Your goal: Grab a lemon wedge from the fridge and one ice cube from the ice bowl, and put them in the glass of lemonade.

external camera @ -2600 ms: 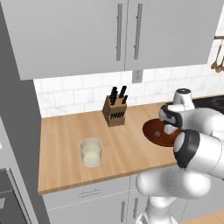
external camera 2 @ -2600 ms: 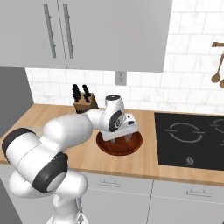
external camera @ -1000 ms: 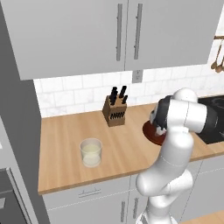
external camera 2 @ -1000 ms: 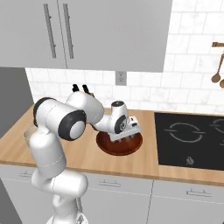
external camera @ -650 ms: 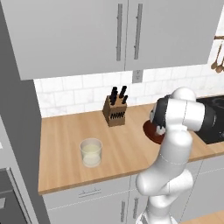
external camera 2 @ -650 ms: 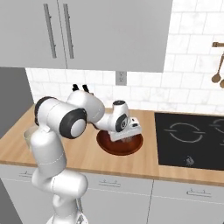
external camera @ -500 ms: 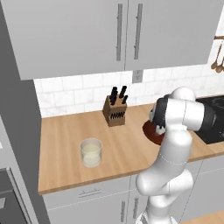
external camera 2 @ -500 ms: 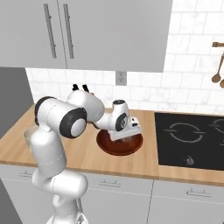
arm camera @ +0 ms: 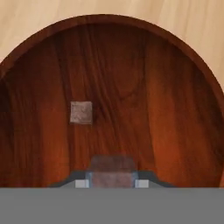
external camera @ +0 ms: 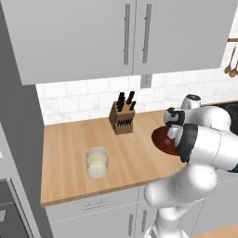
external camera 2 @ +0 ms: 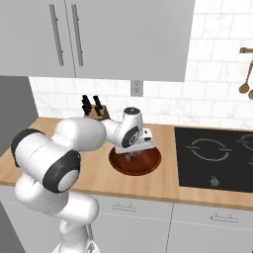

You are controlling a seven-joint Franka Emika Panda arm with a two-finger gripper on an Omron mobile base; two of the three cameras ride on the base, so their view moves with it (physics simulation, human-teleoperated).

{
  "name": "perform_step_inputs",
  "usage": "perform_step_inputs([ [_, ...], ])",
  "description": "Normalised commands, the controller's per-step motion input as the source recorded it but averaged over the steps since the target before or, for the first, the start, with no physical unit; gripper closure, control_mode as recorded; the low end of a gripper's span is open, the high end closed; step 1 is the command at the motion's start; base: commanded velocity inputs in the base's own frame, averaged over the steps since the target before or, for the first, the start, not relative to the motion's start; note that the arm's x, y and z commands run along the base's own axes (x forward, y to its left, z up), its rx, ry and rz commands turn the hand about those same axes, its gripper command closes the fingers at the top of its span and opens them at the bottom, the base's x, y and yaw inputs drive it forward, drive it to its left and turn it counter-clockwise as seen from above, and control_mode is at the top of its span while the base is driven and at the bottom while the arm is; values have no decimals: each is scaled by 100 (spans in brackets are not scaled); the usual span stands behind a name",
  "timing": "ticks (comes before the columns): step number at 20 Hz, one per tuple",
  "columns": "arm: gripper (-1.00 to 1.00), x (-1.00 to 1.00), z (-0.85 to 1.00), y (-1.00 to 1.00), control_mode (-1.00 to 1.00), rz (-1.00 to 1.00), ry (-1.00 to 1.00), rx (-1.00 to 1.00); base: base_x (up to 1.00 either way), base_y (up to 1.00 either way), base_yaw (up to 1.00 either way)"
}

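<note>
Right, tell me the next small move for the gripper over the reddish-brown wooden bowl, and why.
Probably lift straight up. In the hand view the gripper looks closed on a pale translucent ice cube low inside the reddish-brown wooden bowl, a second cube lies loose, and in the left base view the clear glass of pale lemonade stands away along the counter.

The robot arm (external camera 2: 74, 143) is made of big, round, smooth white parts, like fat tubes joined together. Black rings sit where the parts meet, one at the lower left of the right base view. Near the middle of that view is a round dark grey cap with a light ring on it. The gripper (external camera 2: 131, 157) below it is small and grey.
</note>
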Motion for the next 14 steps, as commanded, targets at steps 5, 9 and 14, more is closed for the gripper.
perform_step_inputs([
  [5, 100, -66, 75, 77, -100, 0, -5, 50, 0, 0, 0],
  [9, 100, -36, 83, 92, -100, 0, -2, 57, 0, 0, 0],
  [14, 100, -21, 39, 100, -100, -2, 0, 51, 0, 0, 0],
])
